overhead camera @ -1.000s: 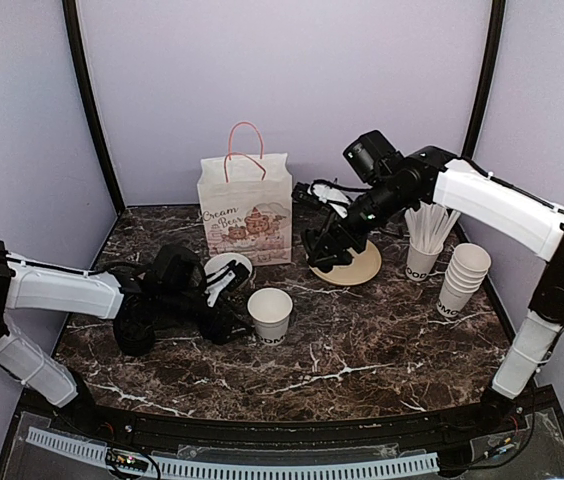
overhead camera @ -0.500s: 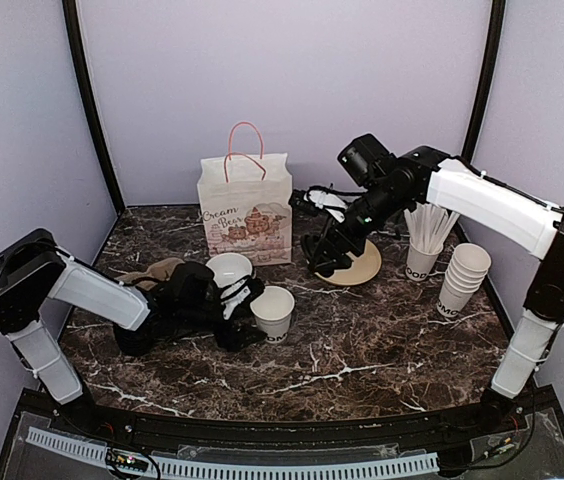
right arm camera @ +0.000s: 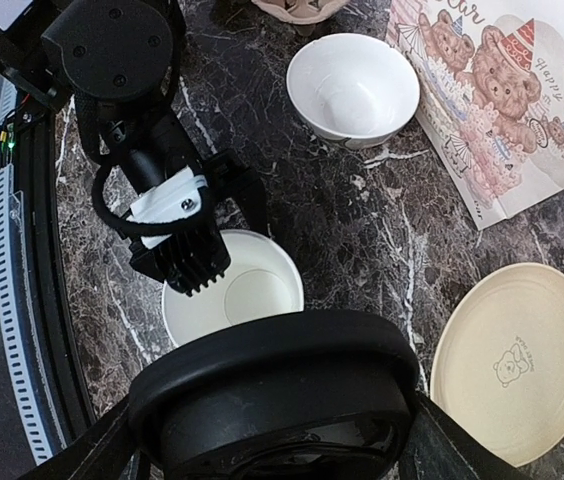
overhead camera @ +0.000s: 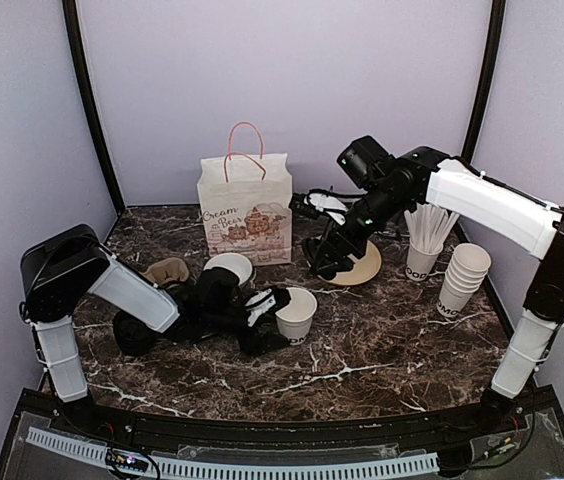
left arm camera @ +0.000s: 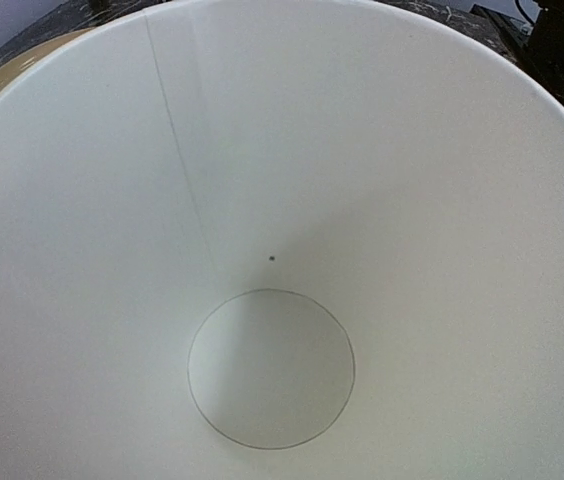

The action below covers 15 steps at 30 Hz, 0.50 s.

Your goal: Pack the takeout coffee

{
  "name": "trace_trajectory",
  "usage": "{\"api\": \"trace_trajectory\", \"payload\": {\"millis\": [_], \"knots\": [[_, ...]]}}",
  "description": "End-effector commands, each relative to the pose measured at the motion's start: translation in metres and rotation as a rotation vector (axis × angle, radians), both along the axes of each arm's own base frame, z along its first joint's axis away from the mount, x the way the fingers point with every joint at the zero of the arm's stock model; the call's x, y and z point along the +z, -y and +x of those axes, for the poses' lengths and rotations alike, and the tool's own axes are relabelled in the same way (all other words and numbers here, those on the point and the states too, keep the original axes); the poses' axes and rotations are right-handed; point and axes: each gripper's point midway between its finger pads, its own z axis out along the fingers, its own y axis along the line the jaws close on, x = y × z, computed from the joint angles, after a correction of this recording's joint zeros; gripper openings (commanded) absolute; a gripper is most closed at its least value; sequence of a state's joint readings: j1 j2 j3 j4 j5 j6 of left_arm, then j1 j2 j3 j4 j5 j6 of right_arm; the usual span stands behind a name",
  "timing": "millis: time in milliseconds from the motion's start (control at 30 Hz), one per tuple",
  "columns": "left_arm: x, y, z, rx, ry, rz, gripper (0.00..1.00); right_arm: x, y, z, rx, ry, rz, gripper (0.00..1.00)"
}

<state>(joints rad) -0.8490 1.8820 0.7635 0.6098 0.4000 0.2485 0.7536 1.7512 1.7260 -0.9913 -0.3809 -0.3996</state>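
No cup with a black lid is in view. My left gripper point(overhead camera: 274, 318) is shut around the side of a lidless white paper cup point(overhead camera: 298, 312) with black lettering, standing on the marble table. The cup's empty inside fills the left wrist view point(left arm camera: 272, 250), so the fingers are hidden there. My right gripper point(overhead camera: 324, 265) is shut on a black plastic lid point(right arm camera: 272, 400) and holds it in the air over the near edge of a beige plate point(overhead camera: 360, 268). In the right wrist view the cup point(right arm camera: 257, 290) shows just above the lid, with the left gripper point(right arm camera: 177, 240) around its side.
A paper bag point(overhead camera: 247, 210) with bear print stands at the back. A white bowl point(overhead camera: 229, 267) and a brown cup sleeve point(overhead camera: 167, 270) lie left of the cup. A cup of white sticks point(overhead camera: 422, 250) and a stack of lidless cups point(overhead camera: 462, 280) stand at the right.
My left arm has moved the cup to the right, toward the plate. My right gripper with the lid has hardly moved.
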Motion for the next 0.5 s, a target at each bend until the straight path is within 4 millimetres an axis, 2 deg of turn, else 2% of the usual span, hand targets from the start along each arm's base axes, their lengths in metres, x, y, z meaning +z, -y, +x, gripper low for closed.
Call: {"api": "trace_trajectory", "payload": {"millis": [0,167,300,333,367,400,433,467], "knots": [[0.013,0.027,-0.007,-0.082,0.048,-0.051,0.71,0.002,-0.002,-0.007,0.035,0.000,0.000,0.72],[0.016,0.044,-0.017,-0.123,0.050,-0.063,0.70,-0.002,0.003,-0.012,0.060,-0.004,-0.023,0.72],[0.028,0.049,-0.025,-0.132,0.055,-0.073,0.71,-0.005,0.007,-0.015,0.088,0.002,-0.053,0.71],[0.039,0.049,-0.025,-0.130,0.067,-0.089,0.72,-0.006,0.008,-0.016,0.096,0.006,-0.063,0.70],[0.041,0.046,-0.027,-0.119,0.064,-0.091,0.73,-0.006,0.008,-0.017,0.106,0.012,-0.075,0.70],[0.054,0.045,-0.027,-0.112,0.076,-0.112,0.73,-0.009,0.009,-0.019,0.117,0.014,-0.091,0.70],[0.055,0.040,-0.028,-0.095,0.066,-0.113,0.75,-0.010,0.009,-0.021,0.129,0.018,-0.103,0.70],[0.068,0.038,-0.030,-0.086,0.077,-0.135,0.77,-0.012,0.009,-0.023,0.140,0.022,-0.117,0.70]]}}
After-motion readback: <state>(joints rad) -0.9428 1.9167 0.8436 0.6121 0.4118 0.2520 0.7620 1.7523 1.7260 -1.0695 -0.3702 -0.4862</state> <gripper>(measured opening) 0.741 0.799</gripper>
